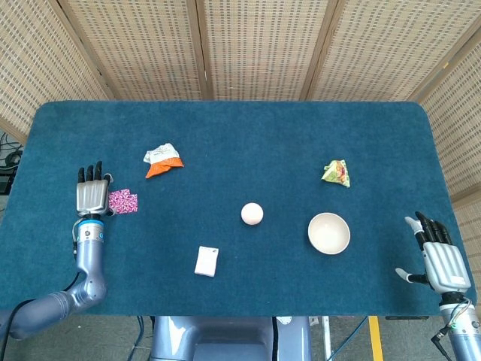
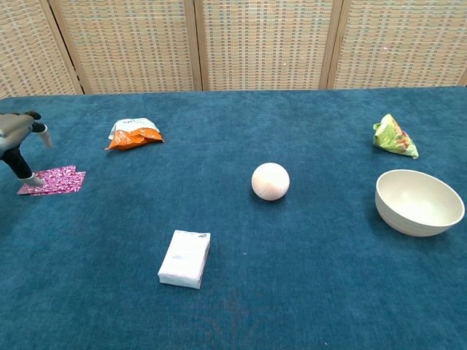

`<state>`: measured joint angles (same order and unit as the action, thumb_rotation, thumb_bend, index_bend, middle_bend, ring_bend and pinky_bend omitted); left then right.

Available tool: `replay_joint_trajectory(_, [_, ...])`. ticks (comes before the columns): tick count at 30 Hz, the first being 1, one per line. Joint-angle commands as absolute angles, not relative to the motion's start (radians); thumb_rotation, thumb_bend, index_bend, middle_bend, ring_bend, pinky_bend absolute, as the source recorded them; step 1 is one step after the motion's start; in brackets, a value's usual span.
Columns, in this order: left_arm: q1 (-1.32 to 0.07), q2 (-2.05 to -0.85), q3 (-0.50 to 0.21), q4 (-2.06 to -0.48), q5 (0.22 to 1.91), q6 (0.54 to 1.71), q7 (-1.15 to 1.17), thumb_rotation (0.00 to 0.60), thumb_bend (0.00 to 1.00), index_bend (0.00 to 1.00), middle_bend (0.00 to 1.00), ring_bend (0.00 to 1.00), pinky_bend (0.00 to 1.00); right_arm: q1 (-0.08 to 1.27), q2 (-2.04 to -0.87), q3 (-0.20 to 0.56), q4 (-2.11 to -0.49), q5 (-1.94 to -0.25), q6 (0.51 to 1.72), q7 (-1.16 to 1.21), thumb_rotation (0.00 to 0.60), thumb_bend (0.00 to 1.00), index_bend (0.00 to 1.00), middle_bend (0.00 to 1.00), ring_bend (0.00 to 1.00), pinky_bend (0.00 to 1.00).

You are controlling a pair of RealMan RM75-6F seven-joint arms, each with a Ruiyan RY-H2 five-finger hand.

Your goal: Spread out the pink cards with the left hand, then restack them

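Note:
The pink patterned cards (image 1: 122,201) lie in a compact pile near the table's left edge, also seen in the chest view as the pink cards (image 2: 54,181). My left hand (image 1: 89,193) stands just to their left, fingers extended, with one fingertip (image 2: 29,178) touching the pile's left edge and another finger lifted above it. It holds nothing. My right hand (image 1: 438,256) hovers above the table's front right corner, fingers spread and empty; the chest view does not show it.
An orange and white snack bag (image 1: 163,160) lies behind the cards. A pale ball (image 1: 252,213) sits mid-table, a white packet (image 1: 206,261) in front of it, a cream bowl (image 1: 329,233) to the right, and a green snack bag (image 1: 337,173) behind the bowl.

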<state>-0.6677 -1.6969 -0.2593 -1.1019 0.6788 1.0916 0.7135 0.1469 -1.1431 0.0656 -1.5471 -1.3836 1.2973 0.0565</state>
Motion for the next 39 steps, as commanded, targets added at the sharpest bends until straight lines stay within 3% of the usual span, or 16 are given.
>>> replay_joint_trajectory(1, [-0.666,-1.697,-0.26,-1.104,0.68,1.092,0.71,0.6,0.11,0.29,0.0,0.0,0.0,0.146,-1.142,0.066,-1.549,-1.385,1.299,0.057,0.6,0.13,0.09,0.0,0.0,0.0])
replay_joint_trajectory(7, [-0.645,-1.686,-0.27,-1.143,0.697,1.103,0.655,0.6,0.12,0.29,0.0,0.0,0.0,0.145,-1.141,0.066,-1.55,-1.389,1.304,0.059,0.6,0.13,0.09,0.0,0.0,0.0])
replay_joint_trajectory(12, [-0.586,-1.639,-0.268,-1.276,0.803,1.17,0.505,0.6,0.15,0.29,0.0,0.0,0.0,0.144,-1.14,0.065,-1.552,-1.392,1.307,0.06,0.6,0.13,0.09,0.0,0.0,0.0])
replay_joint_trajectory(18, [-0.48,-1.551,-0.171,-1.465,1.028,1.343,0.405,0.6,0.18,0.24,0.0,0.0,0.0,0.143,-1.14,0.064,-1.554,-1.392,1.307,0.058,0.6,0.13,0.09,0.0,0.0,0.0])
replay_joint_trajectory(25, [-0.377,-1.488,-0.048,-1.583,1.187,1.478,0.43,0.6,0.16,0.0,0.0,0.0,0.0,0.144,-1.146,0.063,-1.549,-1.391,1.306,0.046,0.6,0.13,0.09,0.0,0.0,0.0])
replay_joint_trajectory(33, [-0.313,-1.433,0.051,-1.621,1.266,1.523,0.525,0.6,0.14,0.0,0.0,0.0,0.0,0.147,-1.158,0.059,-1.547,-1.391,1.301,0.011,0.6,0.13,0.08,0.0,0.0,0.0])
replay_joint_trajectory(39, [-0.269,-1.425,0.082,-1.614,1.304,1.559,0.523,0.6,0.14,0.0,0.0,0.0,0.0,0.148,-1.166,0.057,-1.544,-1.399,1.309,-0.006,0.6,0.13,0.08,0.0,0.0,0.0])
